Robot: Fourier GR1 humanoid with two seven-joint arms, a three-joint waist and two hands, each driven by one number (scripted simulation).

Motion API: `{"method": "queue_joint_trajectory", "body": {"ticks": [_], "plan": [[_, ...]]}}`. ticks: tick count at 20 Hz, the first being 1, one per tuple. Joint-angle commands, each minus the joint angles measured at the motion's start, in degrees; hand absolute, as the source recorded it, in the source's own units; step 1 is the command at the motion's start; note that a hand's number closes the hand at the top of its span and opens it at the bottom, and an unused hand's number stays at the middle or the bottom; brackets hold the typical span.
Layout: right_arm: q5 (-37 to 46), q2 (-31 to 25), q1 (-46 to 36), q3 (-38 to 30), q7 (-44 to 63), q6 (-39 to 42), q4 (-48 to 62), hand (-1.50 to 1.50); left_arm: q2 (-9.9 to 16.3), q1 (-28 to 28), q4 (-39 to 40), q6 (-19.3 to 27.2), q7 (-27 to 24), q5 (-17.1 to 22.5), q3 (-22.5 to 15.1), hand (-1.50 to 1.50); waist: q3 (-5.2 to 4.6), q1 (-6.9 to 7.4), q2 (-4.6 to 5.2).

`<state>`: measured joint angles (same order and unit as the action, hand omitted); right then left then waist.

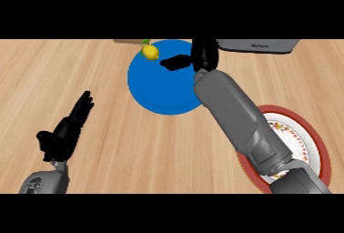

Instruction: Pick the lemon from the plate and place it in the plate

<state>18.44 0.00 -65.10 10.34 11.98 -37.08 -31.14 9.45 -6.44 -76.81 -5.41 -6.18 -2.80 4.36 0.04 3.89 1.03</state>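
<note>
**Right hand reaching for the lemon**

The small yellow lemon point(150, 52) lay at the far left rim of the round blue plate point(164, 86) on the wooden counter point(101, 136). The black right hand point(190, 59) was just beside it, thumb pointing toward the fruit, holding nothing; it appeared partly open. This looked like the reaching step. Next, the fingers would need to close around the lemon, then carry it to the red-rimmed white plate point(316, 141). The left hand point(66, 129) rested open at the left.
</note>
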Motion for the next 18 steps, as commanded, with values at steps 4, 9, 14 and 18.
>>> {"method": "queue_joint_trajectory", "body": {"ticks": [4,9,14,18], "plan": [[-13.2,0.0,6.9,-9.0,-12.9,0.4,-7.3,-1.5,1.4,1.3,-1.3,-0.3,2.2,1.3,1.9,0.0,0.07,-2.41,-0.76],[-19.4,-5.5,13.2,-15.8,-23.4,11.7,-8.2,-1.5,1.3,0.4,2.4,0.5,-0.9,0.6,2.7,0.0,0.03,-3.45,-0.71],[-19.7,-8.2,21.3,-15.6,-31.6,18.9,-8.3,-1.5,2.1,2.1,2.5,-0.8,-2.9,1.2,3.5,0.0,-0.01,-3.48,-0.85],[-20.5,-13.6,22.4,-16.8,-34.9,26.2,-7.9,-1.5,1.1,3.9,-1.5,-1.6,-0.4,1.6,2.1,0.0,-0.01,-3.39,-0.92]]}}
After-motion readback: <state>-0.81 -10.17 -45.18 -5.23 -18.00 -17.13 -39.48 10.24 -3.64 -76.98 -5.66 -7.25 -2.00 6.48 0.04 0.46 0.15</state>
